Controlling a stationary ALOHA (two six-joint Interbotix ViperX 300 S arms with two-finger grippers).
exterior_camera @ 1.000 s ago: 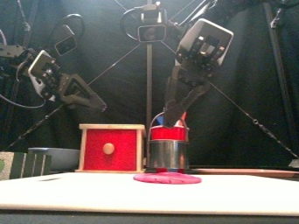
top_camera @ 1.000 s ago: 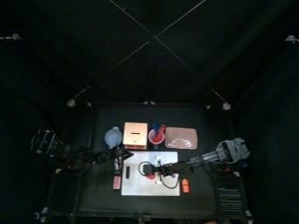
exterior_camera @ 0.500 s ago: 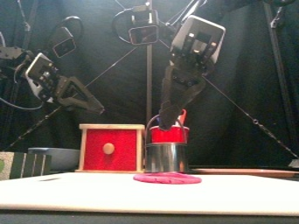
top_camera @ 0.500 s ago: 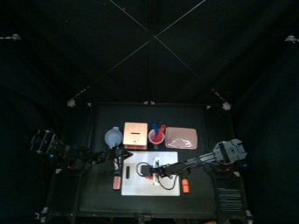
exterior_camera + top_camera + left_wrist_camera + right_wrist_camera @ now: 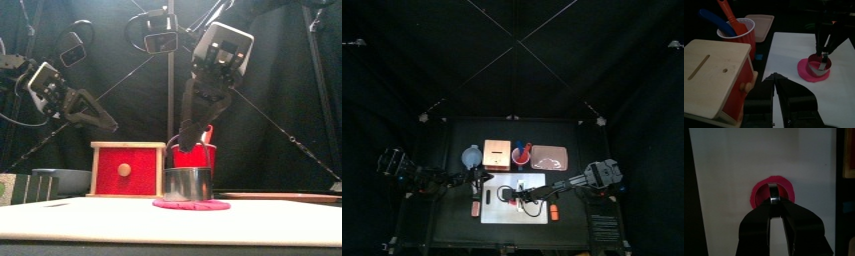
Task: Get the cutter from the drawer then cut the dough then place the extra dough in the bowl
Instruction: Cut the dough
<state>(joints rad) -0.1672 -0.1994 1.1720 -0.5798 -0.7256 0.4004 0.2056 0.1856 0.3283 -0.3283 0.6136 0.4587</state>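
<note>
Your right arm (image 5: 214, 75) slants steeply down, right gripper (image 5: 773, 202) clamped on the wire handle of the round metal cutter (image 5: 187, 183), which sits on the flat pink dough disc (image 5: 190, 205). Your left gripper (image 5: 774, 79) hangs closed and empty by the pale wooden box (image 5: 714, 62).

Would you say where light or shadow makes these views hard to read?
Top view: the white cutting board stands out most against black curtains. Front view: the round metal cutter gleams on the flat pink dough disc. Right wrist view: the right claw is a dark silhouette.
</note>
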